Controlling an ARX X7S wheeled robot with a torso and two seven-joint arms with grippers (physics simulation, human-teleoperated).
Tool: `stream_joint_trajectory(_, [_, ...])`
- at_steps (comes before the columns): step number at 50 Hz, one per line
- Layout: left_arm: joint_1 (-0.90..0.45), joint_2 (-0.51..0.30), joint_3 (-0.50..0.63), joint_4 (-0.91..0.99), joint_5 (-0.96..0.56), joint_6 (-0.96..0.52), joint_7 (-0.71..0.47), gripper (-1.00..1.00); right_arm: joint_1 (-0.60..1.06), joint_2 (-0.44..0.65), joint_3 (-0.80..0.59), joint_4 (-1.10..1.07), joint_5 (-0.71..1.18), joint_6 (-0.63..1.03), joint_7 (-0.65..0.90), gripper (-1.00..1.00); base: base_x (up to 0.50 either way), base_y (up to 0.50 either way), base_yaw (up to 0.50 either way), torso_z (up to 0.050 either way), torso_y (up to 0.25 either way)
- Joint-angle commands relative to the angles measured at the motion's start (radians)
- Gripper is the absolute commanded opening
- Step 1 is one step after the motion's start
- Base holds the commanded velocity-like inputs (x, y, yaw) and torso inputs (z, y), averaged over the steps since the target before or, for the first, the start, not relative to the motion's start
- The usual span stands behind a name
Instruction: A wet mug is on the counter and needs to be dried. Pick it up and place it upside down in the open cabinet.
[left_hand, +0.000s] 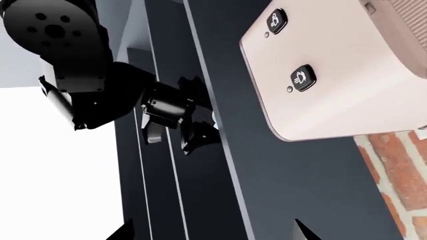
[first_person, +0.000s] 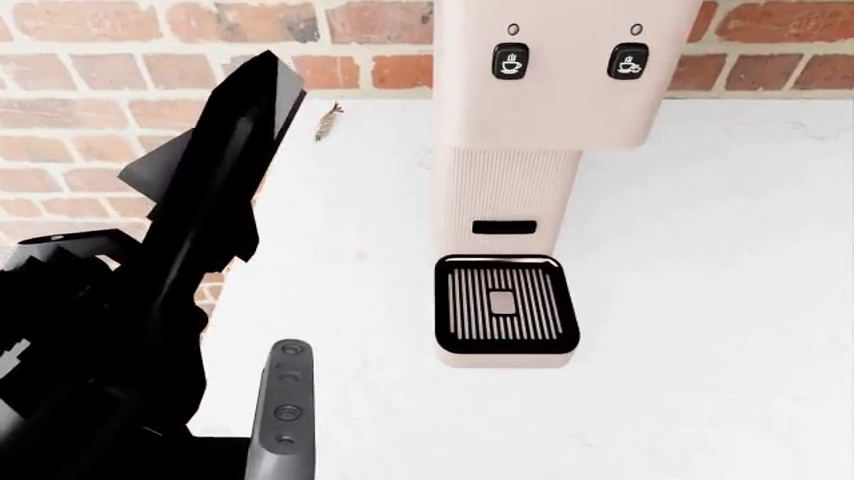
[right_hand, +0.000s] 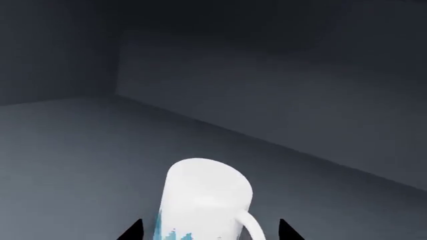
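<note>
In the right wrist view the mug (right_hand: 203, 200) stands on the dark cabinet floor (right_hand: 73, 150) with its closed white base up and its light-blue pattern low. Its loop handle (right_hand: 252, 226) points towards one fingertip. My right gripper (right_hand: 212, 234) is open around the mug, with a small gap showing between each black fingertip and the mug. My left gripper (left_hand: 213, 235) is open and empty, its two tips wide apart in front of dark cabinet panels. The left wrist view also shows my right arm (left_hand: 73, 65) reaching in by the dark cabinet edge (left_hand: 220, 130). The mug is hidden there.
The tall beige coffee machine (first_person: 534, 150) stands on the white counter (first_person: 707, 300) against the brick wall (first_person: 107, 80), and also shows in the left wrist view (left_hand: 347, 70). A black arm (first_person: 174, 300) fills the head view's left. The cabinet's back wall (right_hand: 280, 90) lies behind the mug.
</note>
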Motion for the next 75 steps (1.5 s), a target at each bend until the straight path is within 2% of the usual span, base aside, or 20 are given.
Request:
stream_joint_trajectory(1, [0.001, 0.003, -0.005, 0.007, 0.001, -0.001, 0.01, 1.0, 0.0, 0.001, -0.004, 0.164, -0.044, 0.079, -0.056, 1.0, 0.0, 0.0, 0.0, 0.0, 0.0])
stream_joint_trajectory(26, [0.006, 0.012, -0.022, 0.011, 0.008, -0.015, 0.017, 1.0, 0.0, 0.0, -0.011, 0.031, -0.274, 0.113, -0.312, 1.0, 0.0, 0.0, 0.0, 0.0, 0.243])
stream_joint_trajectory(29, [0.013, 0.014, -0.021, 0.01, 0.01, -0.019, 0.012, 1.0, 0.0, 0.0, -0.026, 0.022, -0.326, 0.126, -0.393, 1.0, 0.0, 0.0, 0.0, 0.0, 0.198])
stream_joint_trajectory(38, [0.019, 0.014, -0.023, 0.009, 0.015, -0.018, 0.01, 1.0, 0.0, 0.0, -0.066, -0.019, -0.614, 0.147, -0.774, 1.0, 0.0, 0.0, 0.0, 0.0, 0.0])
stream_joint_trajectory(40, [0.015, 0.019, -0.025, 0.008, 0.013, -0.018, 0.013, 1.0, 0.0, 0.014, -0.11, -0.041, -0.557, 0.187, -0.775, 1.0, 0.0, 0.0, 0.0, 0.0, 0.0])
stream_joint_trajectory(42, [0.013, 0.021, -0.026, 0.009, 0.01, -0.018, 0.014, 1.0, 0.0, 0.055, -0.215, -0.088, -0.441, 0.258, -0.775, 1.0, 0.0, 0.0, 0.0, 0.0, 0.0])
stream_joint_trajectory(62, [-0.003, 0.038, -0.039, 0.012, 0.016, -0.01, 0.043, 1.0, 0.0, 0.204, -0.309, -0.126, -0.147, 0.264, -0.775, 1.0, 0.0, 0.0, 0.0, 0.0, 0.0])
stream_joint_trajectory(75, [-0.013, 0.048, -0.049, 0.018, 0.015, -0.009, 0.056, 1.0, 0.0, 0.316, -0.442, -0.164, 0.065, 0.264, -0.775, 1.0, 0.0, 0.0, 0.0, 0.0, 0.0])
